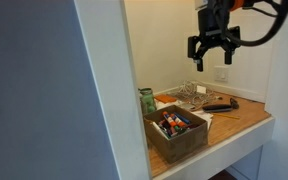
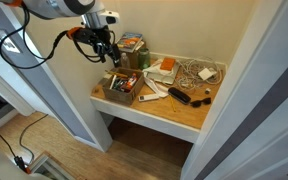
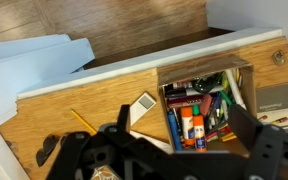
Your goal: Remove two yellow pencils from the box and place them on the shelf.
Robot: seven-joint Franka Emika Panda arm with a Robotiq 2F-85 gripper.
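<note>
Cardboard box (image 3: 204, 68) sits partly hidden behind the dark, wide-spread tool (image 3: 179, 140).

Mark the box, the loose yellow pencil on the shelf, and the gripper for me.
box (image 1: 181, 146): in an exterior view, on its front wall.
yellow pencil (image 3: 81, 121): wrist view, middle of its shaft.
gripper (image 1: 213, 61): in an exterior view, midway between the open fingertips.

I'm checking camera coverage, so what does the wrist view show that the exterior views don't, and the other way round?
Wrist view only: a close look straight down into the box. Exterior views only: the whole open gripper hanging above the shelf, and the tangle of white cables at the back. Shared: box, shelf, yellow pencil and the markers inside the box.
</note>
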